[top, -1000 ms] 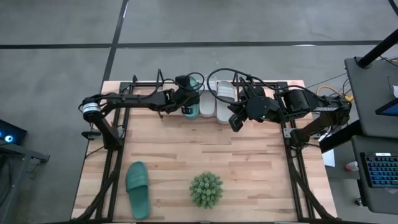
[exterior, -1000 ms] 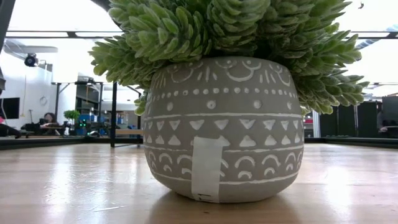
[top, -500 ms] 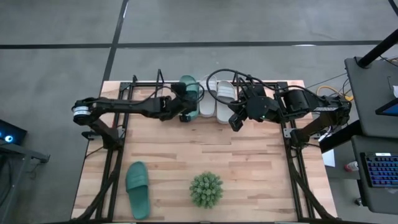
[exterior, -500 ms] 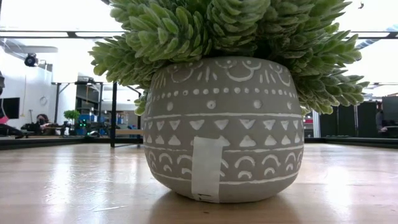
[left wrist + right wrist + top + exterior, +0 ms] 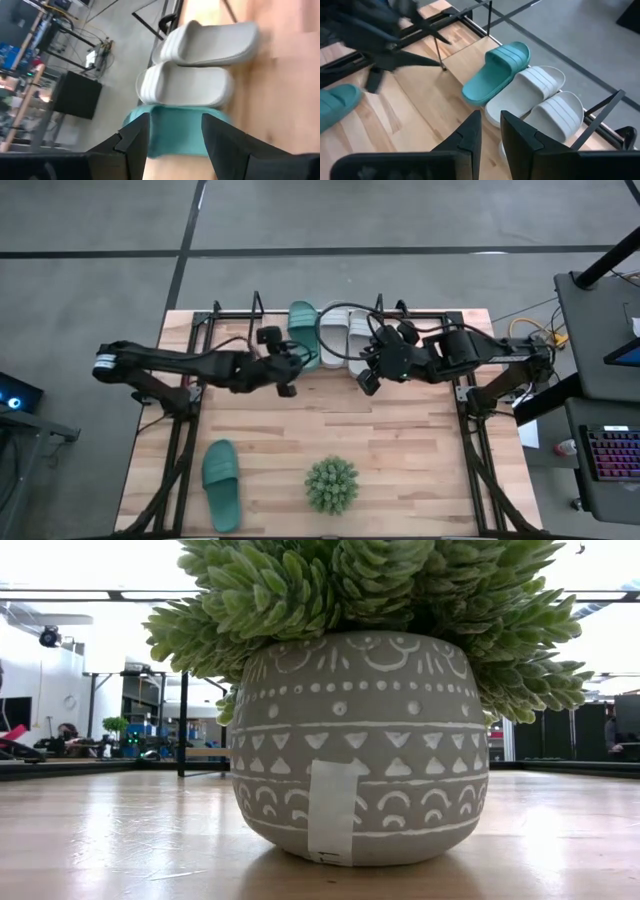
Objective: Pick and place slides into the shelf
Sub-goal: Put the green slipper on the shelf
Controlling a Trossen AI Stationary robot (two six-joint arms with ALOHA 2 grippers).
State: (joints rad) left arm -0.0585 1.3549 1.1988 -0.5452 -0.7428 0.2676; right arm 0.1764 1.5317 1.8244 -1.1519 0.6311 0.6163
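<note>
Three slides (image 5: 330, 332) sit in the shelf (image 5: 256, 308) at the tabletop's far edge; left gripper (image 5: 287, 378) released, right gripper (image 5: 365, 377) nearly clenched, grasping nothing.

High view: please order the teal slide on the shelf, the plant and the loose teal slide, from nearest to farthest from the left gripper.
From the left gripper:
1. Teal slide on the shelf, just beyond it at the far edge.
2. Plant, near edge, in the middle.
3. Loose teal slide, near left corner. It lies almost as near as the plant; that ranking is narrow.
</note>
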